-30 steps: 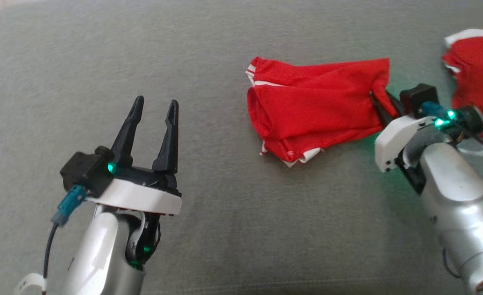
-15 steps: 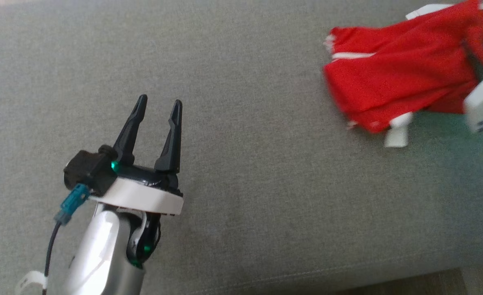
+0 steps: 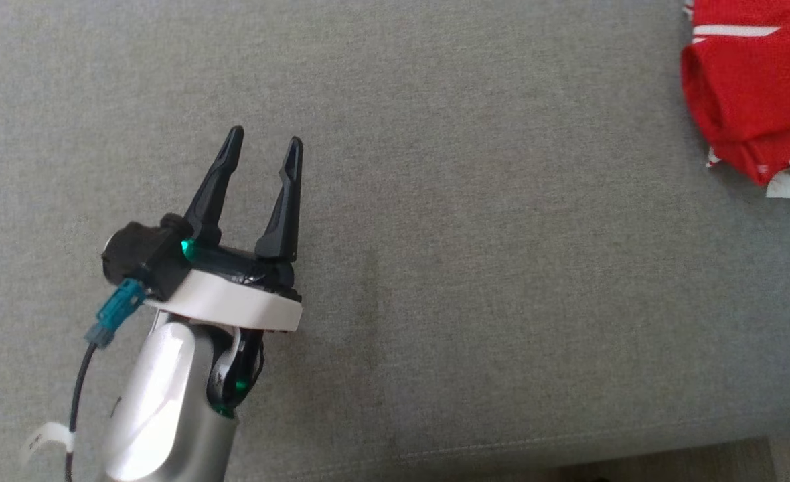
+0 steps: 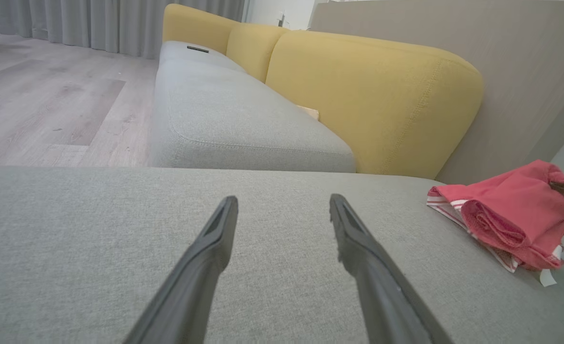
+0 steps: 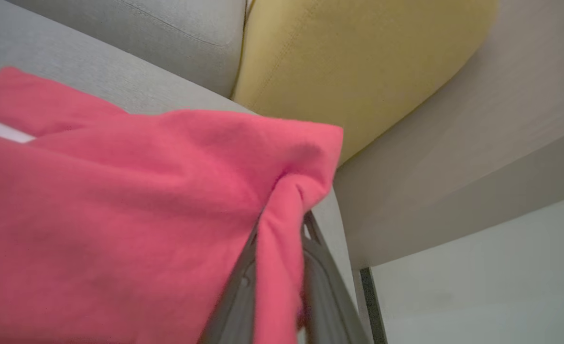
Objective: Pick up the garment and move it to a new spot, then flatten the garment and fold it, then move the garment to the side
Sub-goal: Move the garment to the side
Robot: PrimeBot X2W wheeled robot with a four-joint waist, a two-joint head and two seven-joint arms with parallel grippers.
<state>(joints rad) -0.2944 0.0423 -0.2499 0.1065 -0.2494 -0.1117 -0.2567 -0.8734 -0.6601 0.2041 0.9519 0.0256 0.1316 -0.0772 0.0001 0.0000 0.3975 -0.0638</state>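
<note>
Head view shows me the left gripper hovering over the grey sofa seat, fingers apart and holding nothing. I see the folded red garment lying at the seat's right edge, one corner pinched in my right gripper.

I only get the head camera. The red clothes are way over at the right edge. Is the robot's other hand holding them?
Observer: Yes. The right wrist view shows the right gripper shut on a fold of the red garment.
Operator: What's behind the grey cushion?
Observer: A yellow backrest, seen in the left wrist view.
Operator: Anything else lying around?
Observer: A small dark flat thing lies on the far grey seat.
</note>
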